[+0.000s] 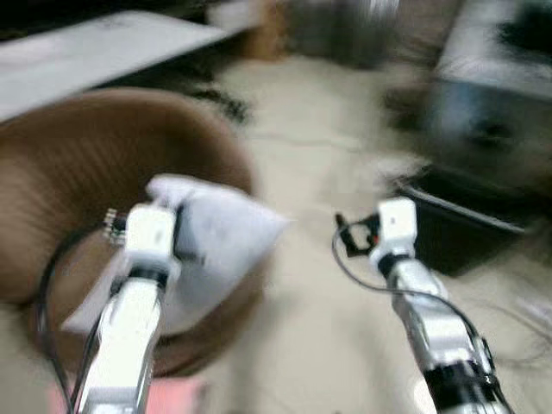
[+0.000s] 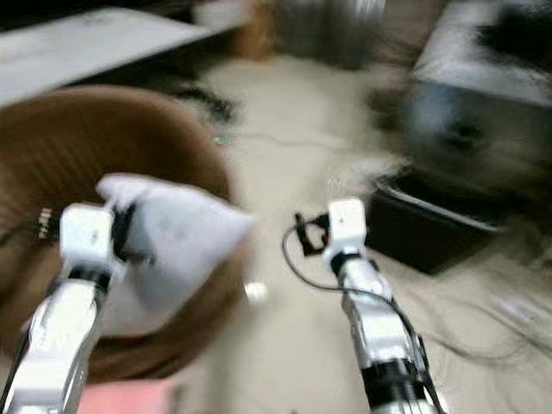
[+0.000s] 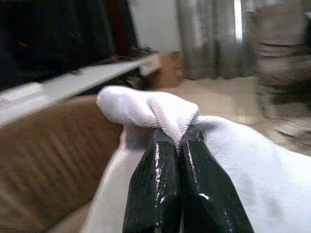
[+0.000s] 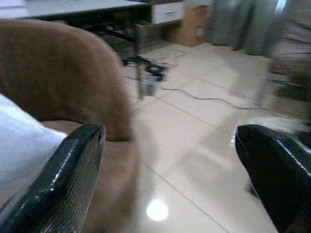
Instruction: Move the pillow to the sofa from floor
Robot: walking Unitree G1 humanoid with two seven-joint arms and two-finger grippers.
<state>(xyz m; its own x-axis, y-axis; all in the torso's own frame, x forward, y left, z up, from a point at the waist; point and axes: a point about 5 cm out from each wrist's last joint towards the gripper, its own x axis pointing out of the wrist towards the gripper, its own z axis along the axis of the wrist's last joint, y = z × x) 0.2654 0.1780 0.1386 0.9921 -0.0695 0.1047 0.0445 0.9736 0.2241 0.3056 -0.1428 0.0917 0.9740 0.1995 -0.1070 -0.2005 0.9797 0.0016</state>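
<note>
Step in hand: carry and placement. Pillow [image 1: 220, 250], white, off the floor, held over the seat of the brown sofa [image 1: 78, 164]. Left gripper [image 3: 181, 145]: 2 fingers clenched on a bunched corner of the pillow. Right gripper [image 4: 170, 170]: fingers spread wide, holding nothing, over the tiled floor [image 4: 204, 126] beside the sofa. Head views blurred. Next move, by judgement: lower the pillow onto the seat, then release the left gripper.
</note>
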